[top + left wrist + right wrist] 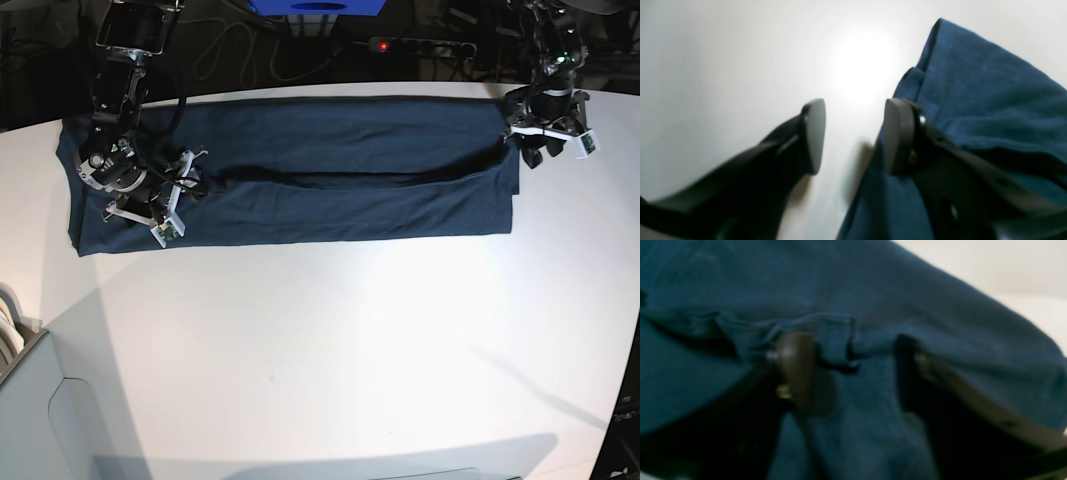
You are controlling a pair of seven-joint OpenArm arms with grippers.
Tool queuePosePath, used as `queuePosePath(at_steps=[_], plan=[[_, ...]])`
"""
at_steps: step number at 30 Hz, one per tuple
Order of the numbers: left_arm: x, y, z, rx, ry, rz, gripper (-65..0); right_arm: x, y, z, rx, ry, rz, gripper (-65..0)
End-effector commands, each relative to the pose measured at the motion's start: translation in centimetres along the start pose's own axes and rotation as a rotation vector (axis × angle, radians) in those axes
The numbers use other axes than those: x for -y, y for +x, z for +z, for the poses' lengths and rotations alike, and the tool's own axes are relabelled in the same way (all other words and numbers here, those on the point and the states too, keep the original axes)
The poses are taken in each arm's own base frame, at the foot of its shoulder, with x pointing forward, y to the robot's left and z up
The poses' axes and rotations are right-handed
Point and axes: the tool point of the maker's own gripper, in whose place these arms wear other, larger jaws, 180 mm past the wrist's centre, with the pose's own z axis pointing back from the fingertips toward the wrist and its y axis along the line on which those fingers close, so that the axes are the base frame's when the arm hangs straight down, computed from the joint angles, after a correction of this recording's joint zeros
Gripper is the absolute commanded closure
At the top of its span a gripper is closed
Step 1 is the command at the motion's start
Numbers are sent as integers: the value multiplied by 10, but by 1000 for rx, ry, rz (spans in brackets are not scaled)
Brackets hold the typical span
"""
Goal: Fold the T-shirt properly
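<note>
1. Left wrist view: one left pincer (853,136) shows two black fingers (815,133) standing apart with nothing between them, only bare white surface (723,66) behind the gap. One T-shirt (990,100), dark blue, lies to the right of the gap, and the right-hand finger stands in front of its edge. Two layers of cloth show at the shirt's far corner, one stepped slightly back from the other.

2. Right wrist view: one right pincer (857,373) shows two dark fingers (795,368) apart, low over the T-shirt (940,323), which fills nearly the whole picture. One hemmed fold of cloth lies across the gap between the fingers. The picture is too blurred to tell whether the fingers press on the cloth. One strip of white surface (1007,266) shows in the upper right corner.

3. Base view: one T-shirt (330,200) lies on the white surface (330,360), folded lengthwise into one long band running left to right along the far side. One dark crease runs along its middle. Two arms are in view. The right pincer (165,195) sits over the band's left end, on the cloth. The left pincer (545,150) hovers at the band's right edge near the far corner. One blue box (318,6) and one power strip (420,46) with a red light lie beyond the surface.
</note>
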Motion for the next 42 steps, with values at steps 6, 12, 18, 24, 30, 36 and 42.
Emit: queuePosePath(at_steps=[6,12,18,24,30,36,42], plan=[[0,13,0,41,-4,-5,-280,3,10,4,35,-3,22,-31],[0,11,-1,38,-4,-4,-280,0,11,16,52,-25,44,-1],[3,16,-4,50,-9,0,-280,-11,21,47,108,-73,85,-1],[3,18,-4,55,-9,2,-280,-35,11,69,114,-73,91,-1],[3,19,-4,55,-9,0,-280,-64,-7,72,75,-6,111,-1],[4,21,-4,61,-12,-1,-280,-73,-21,71,41,19,106,-2],[5,22,-3,65,-14,-2,-280,-68,-29,69,11,21,121,-185]])
